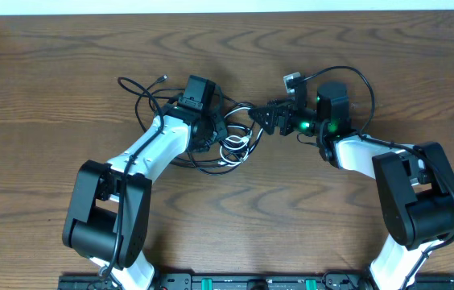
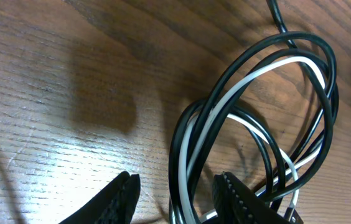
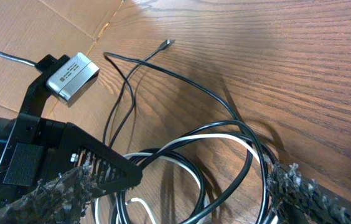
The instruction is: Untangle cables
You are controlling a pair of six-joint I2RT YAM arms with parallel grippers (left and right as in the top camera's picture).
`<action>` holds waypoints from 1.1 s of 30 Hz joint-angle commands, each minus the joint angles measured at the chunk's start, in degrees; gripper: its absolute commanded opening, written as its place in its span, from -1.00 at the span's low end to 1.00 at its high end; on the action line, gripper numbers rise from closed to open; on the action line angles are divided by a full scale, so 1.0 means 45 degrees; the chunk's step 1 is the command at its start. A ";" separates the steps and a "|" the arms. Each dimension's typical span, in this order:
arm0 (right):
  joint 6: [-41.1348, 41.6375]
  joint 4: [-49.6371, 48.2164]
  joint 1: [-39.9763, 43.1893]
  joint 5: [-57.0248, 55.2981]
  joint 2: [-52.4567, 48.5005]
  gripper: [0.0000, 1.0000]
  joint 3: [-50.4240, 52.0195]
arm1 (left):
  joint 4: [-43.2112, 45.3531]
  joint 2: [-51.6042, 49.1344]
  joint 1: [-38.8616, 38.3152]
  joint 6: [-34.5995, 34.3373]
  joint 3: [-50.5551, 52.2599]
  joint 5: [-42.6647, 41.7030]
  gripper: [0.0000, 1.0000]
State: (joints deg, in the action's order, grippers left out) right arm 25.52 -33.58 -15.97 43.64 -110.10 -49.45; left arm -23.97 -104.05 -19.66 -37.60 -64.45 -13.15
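bright, sharp, soft shadows, mild glare

Seen from overhead, the left arm's wrist (image 1: 199, 113) covers the left part of the cables (image 1: 233, 147), and the left jaws beneath it are out of sight. In the left wrist view the fingers (image 2: 116, 199) of the left jaws are cut off by the near edge, as is the spot where the loops pass between them. One black strand leaves at the far edge. In the right wrist view the loops run off the near edge and the right jaws' fingers (image 3: 300, 193) are cropped. The plug (image 3: 168, 42) on the far strand is too small to tell its type.
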 commanded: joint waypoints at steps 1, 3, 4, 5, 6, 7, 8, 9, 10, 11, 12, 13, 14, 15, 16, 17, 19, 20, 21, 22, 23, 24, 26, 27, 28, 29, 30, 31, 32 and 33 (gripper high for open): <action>0.0126 0.0005 0.0053 -0.0053 0.0000 0.80 -0.0034 | 0.0136 -0.0136 -0.0019 -0.0151 0.0058 0.0180 -0.14; 0.0126 0.0005 0.0053 -0.0053 0.0000 0.80 -0.0034 | 0.0306 -0.0243 -0.0019 -0.0155 0.0058 0.0175 -0.14; 0.0126 0.0005 0.0053 -0.0053 0.0000 0.80 -0.0034 | 0.0413 -0.0296 -0.0019 -0.0155 0.0058 0.0175 -0.13; 0.0126 0.0010 0.0053 -0.0053 0.0000 0.80 -0.0034 | 0.0549 -0.0359 -0.0019 -0.0151 0.0058 0.0180 -0.14; 0.0126 0.0010 0.0053 -0.0053 0.0000 0.80 -0.0034 | 0.0627 -0.0384 -0.0019 -0.0151 0.0058 0.0175 -0.14; 0.0126 0.0010 0.0053 -0.0053 0.0000 0.79 -0.0034 | 0.0656 -0.0384 -0.0019 -0.0151 0.0058 0.0175 -0.14; 0.0126 0.0010 0.0053 -0.0053 0.0000 0.79 -0.0034 | 0.0685 -0.0384 -0.0019 -0.0151 0.0058 0.0175 -0.15; 0.0126 0.0029 0.0053 -0.0053 0.0000 0.79 -0.0034 | 0.0685 -0.0384 -0.0019 -0.0151 0.0058 0.0175 -0.15; 0.0126 0.0034 0.0053 -0.0058 0.0000 0.79 -0.0034 | 0.0685 -0.0384 -0.0019 -0.0146 0.0058 0.0175 -0.15; 0.0126 0.0034 0.0053 -0.0058 0.0000 0.79 -0.0034 | 0.0675 -0.0384 -0.0019 -0.0141 0.0058 0.0180 -0.15; 0.0121 0.0034 0.0053 -0.0058 0.0000 0.79 -0.0034 | 0.0636 -0.0389 -0.0019 -0.0141 0.0058 0.0180 -0.15; 0.0126 0.0034 0.0053 -0.0058 0.0000 0.78 -0.0034 | 0.0627 -0.0418 -0.0019 -0.0141 0.0063 0.0180 -0.15; 0.0126 0.0034 0.0053 -0.0058 0.0000 0.78 -0.0034 | 0.0627 -0.0447 -0.0019 -0.0141 0.0063 0.0180 -0.18; 0.0126 0.0034 0.0053 -0.0058 0.0000 0.78 -0.0034 | 0.0627 -0.0510 -0.0019 -0.0141 0.0063 0.0180 -0.16; 0.0126 0.0034 0.0053 -0.0058 0.0000 0.78 -0.0034 | 0.0631 -0.0578 -0.0019 -0.0141 0.0063 0.0180 -0.22; 0.0126 0.0034 0.0053 -0.0058 0.0000 0.77 -0.0034 | 0.0646 -0.0685 -0.0019 -0.0141 0.0063 0.0185 -0.29; 0.0126 0.0034 0.0053 -0.0058 0.0000 0.77 -0.0034 | 0.0661 -0.0850 -0.0019 -0.0146 0.0063 0.0180 -0.31; 0.0126 0.0034 0.0049 -0.0058 0.0000 0.77 -0.0034 | 0.0690 -0.0913 -0.0019 -0.0146 0.0063 0.0175 -0.31; 0.0126 0.0034 0.0049 -0.0058 0.0000 0.77 -0.0034 | 0.0699 -0.0942 -0.0019 -0.0146 0.0063 0.0175 -0.31; 0.0126 0.0034 0.0053 -0.0058 0.0000 0.77 -0.0034 | 0.0704 -0.0947 -0.0019 -0.0146 0.0063 0.0175 -0.32; 0.0126 0.0034 0.0053 -0.0058 0.0000 0.77 -0.0034 | 0.0709 -0.0947 -0.0019 -0.0146 0.0058 0.0175 -0.31; 0.0126 0.0034 0.0053 -0.0058 0.0000 0.76 -0.0034 | 0.0743 -0.0942 -0.0019 -0.0146 0.0058 0.0170 -0.31; 0.0126 0.0034 0.0053 -0.0058 0.0000 0.76 -0.0034 | 0.0743 -0.0947 -0.0019 -0.0146 0.0058 0.0175 -0.32; 0.0126 0.0034 0.0053 -0.0058 0.0000 0.76 -0.0034 | 0.0743 -0.0942 -0.0019 -0.0141 0.0058 0.0175 -0.40; 0.0126 0.0034 0.0053 -0.0058 0.0000 0.76 -0.0034 | 0.0738 -0.0942 -0.0019 -0.0141 0.0058 0.0170 -0.48; 0.0126 0.0034 0.0053 -0.0058 0.0000 0.76 -0.0034 | 0.0738 -0.0942 -0.0019 -0.0141 0.0058 0.0175 -0.61; 0.0126 0.0034 0.0053 -0.0058 0.0000 0.76 -0.0034 | 0.0738 -0.0942 -0.0019 -0.0141 0.0058 0.0170 -0.71; 0.0126 0.0034 0.0053 -0.0058 0.0000 0.76 -0.0034 | 0.0738 -0.0942 -0.0019 -0.0141 0.0058 0.0170 -0.85; 0.0126 0.0034 0.0053 -0.0058 0.0000 0.76 -0.0034 | 0.0738 -0.0942 -0.0019 -0.0141 0.0058 0.0175 -0.85; 0.0121 0.0039 0.0053 -0.0058 0.0000 0.77 -0.0034 | 0.0738 -0.0937 -0.0015 -0.0136 0.0058 0.0170 -0.85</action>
State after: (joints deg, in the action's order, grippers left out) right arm 25.52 -33.56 -15.97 43.64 -110.10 -49.45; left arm -20.53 -107.79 -19.68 -37.93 -64.42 -13.21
